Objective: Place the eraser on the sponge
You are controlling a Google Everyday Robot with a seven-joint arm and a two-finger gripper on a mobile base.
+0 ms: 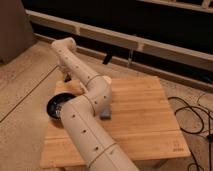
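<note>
At the far left lies speckled floor (22,82), and the left edge of the wooden bench (145,117) starts just past it. A round black bowl (55,107) sits on the near-left part of the bench, touching or partly tucked behind the white arm (85,125). Behind the bowl, over the far-left corner of the bench, the hand (67,78) points downward well above the surface. It is mostly hidden by the arm's own links. It is closed, but what, if anything, is between its fingers cannot be told. The eraser cannot be picked out anywhere; if it is at the hand, it is hidden there. The arm rises from the bottom edge, bends at a thick elbow over the middle of the bench, reaches up to the left and folds down to the hand. Just right of the elbow a small grey-blue block (105,115), possibly the sponge, lies flat on the wood, partly under the arm. Further right the planks run to the edge, and dark cables (192,117) loop on the floor beyond
</note>
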